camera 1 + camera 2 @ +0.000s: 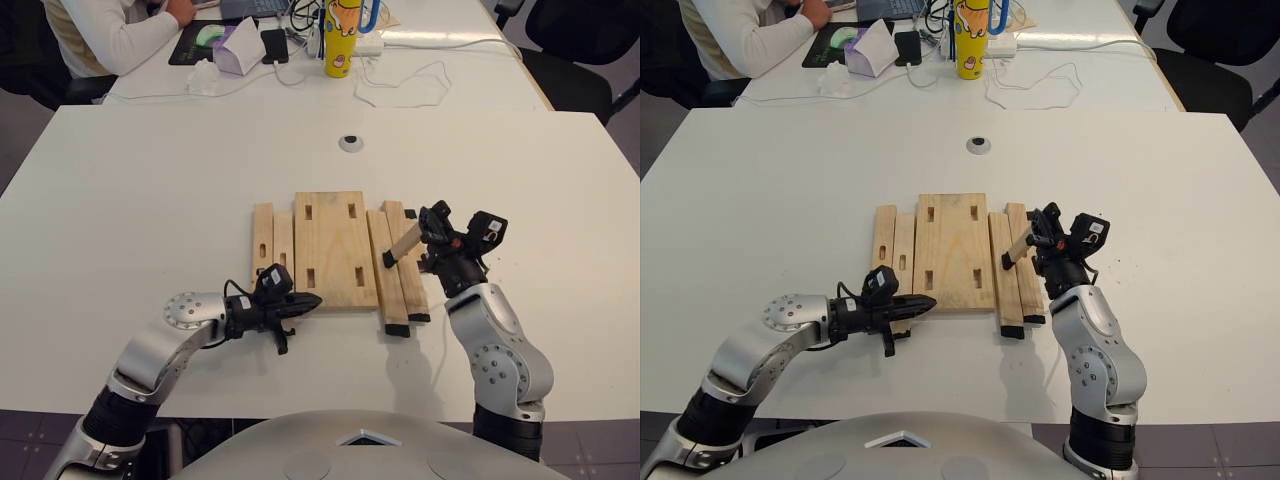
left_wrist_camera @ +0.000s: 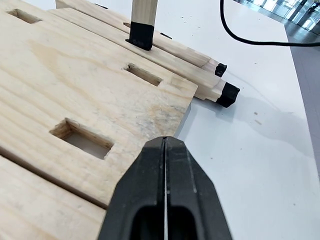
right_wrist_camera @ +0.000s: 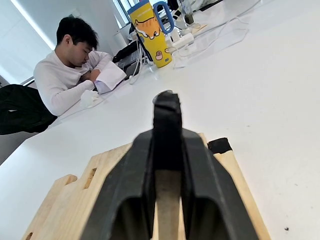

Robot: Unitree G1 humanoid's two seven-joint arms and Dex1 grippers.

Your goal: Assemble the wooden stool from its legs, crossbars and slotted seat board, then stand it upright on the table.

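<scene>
Right gripper [image 1: 427, 232]: fingers clamped on a black-capped crossbar [image 1: 404, 244], held slanting above the two legs [image 1: 398, 290] that lie just right of the slotted seat board [image 1: 335, 250]. The board lies flat in the middle of the tabletop [image 1: 150, 200]. Left gripper [image 1: 303, 302]: fingers pressed together, holding nothing, at the board's near left corner. You would do well to square the crossbar upright before seeking a slot [image 1: 352, 276], and to steady the board with the left arm. Whether the capped end touches the legs beneath cannot be told. The gripped end shows between the fingers. The two slats [image 1: 272, 240] left of the board may be legs or crossbars.
</scene>
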